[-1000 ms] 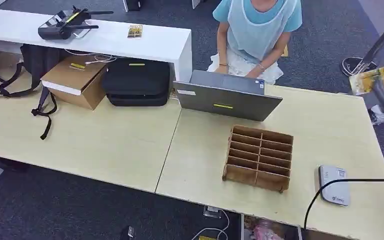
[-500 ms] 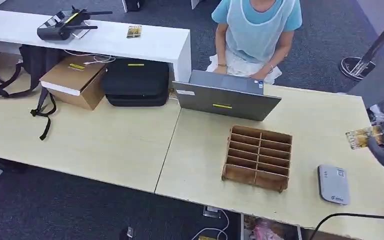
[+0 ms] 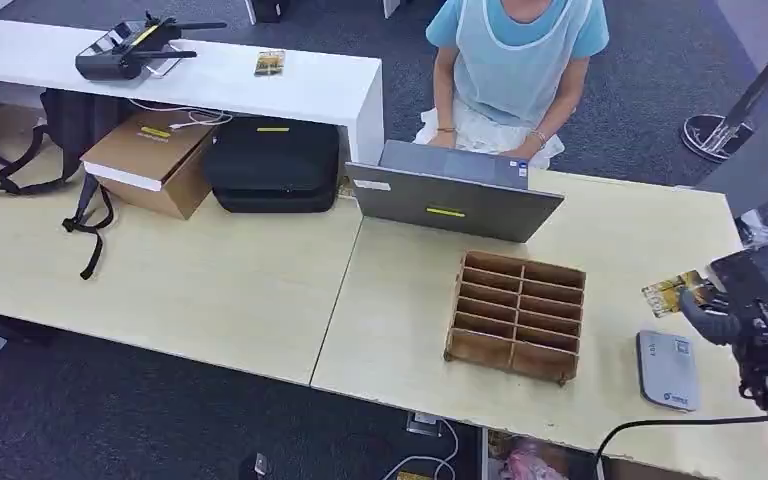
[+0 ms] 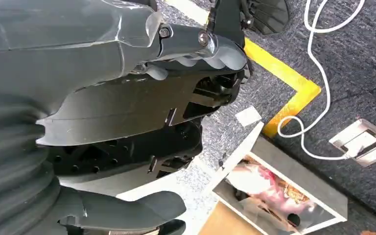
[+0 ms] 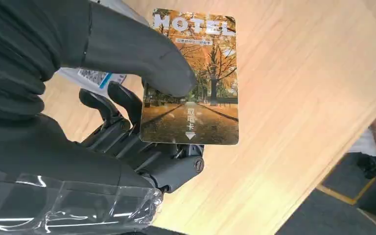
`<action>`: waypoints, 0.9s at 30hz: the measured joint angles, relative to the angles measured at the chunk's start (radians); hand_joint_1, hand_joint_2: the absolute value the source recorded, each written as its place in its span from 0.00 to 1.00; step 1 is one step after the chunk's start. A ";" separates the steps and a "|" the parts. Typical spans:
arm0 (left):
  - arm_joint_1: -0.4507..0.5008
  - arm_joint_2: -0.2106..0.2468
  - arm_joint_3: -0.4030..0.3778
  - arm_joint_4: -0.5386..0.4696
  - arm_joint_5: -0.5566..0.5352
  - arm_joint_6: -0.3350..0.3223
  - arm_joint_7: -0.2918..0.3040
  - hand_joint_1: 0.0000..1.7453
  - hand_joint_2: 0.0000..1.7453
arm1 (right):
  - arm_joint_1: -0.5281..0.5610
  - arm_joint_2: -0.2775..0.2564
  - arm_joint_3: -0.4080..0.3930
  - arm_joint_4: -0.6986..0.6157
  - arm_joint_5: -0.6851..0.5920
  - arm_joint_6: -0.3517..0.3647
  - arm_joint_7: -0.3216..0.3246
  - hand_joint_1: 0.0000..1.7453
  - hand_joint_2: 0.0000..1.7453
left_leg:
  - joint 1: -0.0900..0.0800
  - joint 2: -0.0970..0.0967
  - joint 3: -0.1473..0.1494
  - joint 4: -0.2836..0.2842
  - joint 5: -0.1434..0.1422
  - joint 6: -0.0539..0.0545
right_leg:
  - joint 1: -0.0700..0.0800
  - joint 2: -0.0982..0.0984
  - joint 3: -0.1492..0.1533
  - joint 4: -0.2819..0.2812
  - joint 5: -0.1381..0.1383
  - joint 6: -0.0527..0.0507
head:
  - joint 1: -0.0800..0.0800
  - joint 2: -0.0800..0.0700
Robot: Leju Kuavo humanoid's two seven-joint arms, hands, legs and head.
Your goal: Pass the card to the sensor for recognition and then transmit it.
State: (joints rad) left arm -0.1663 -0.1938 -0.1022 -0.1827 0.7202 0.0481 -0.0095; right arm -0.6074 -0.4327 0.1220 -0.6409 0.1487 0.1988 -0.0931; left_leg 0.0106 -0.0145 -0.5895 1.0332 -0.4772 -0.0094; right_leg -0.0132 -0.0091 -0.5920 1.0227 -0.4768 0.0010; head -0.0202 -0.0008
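My right hand hovers over the table's right end and pinches a hotel card with an autumn-tree picture. In the right wrist view the thumb presses on the card and the fingers lie under it. The white card sensor lies flat on the table just nearer than the card, and its labelled edge peeks out behind the thumb. My left hand hangs beside my body above the floor, holding nothing, its fingers spread from the thumb.
A wooden slotted organizer stands left of the sensor. A person sits behind a grey laptop. A black cable loops near the table's front right edge. A cardboard box and black case sit further left.
My right hand has come down and inward with the card, from high at the right edge to just above the table beside the sensor.
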 joint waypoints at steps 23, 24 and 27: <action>0.001 0.002 0.000 0.000 0.000 0.000 0.000 0.00 1.00 | 0.201 -0.054 -0.167 -0.095 -0.079 0.005 -0.001 1.00 1.00 | 0.000 0.000 0.000 0.000 -0.001 0.001 | 0.000 0.000 0.000 -0.001 0.000 0.000 | 0.000 0.000; 0.001 0.002 0.000 0.000 0.000 0.000 0.000 0.00 1.00 | 0.213 -0.059 -0.177 -0.103 -0.078 0.006 -0.001 1.00 1.00 | 0.000 0.000 0.000 0.000 -0.001 0.001 | 0.000 0.000 0.000 -0.001 0.000 0.000 | 0.000 0.000; 0.001 0.003 0.000 0.000 0.000 0.000 0.000 0.00 1.00 | 0.247 -0.069 -0.206 -0.127 -0.078 0.017 -0.001 1.00 1.00 | 0.000 0.000 0.000 0.000 -0.001 0.001 | 0.000 0.000 0.000 -0.001 0.000 0.000 | 0.000 0.000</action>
State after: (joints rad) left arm -0.1655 -0.1911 -0.1022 -0.1827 0.7198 0.0481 -0.0095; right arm -0.3603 -0.5020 -0.0835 -0.7679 0.0709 0.2155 -0.0942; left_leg 0.0104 -0.0147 -0.5894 1.0334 -0.4778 -0.0087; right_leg -0.0133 -0.0091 -0.5921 1.0222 -0.4770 0.0012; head -0.0202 -0.0008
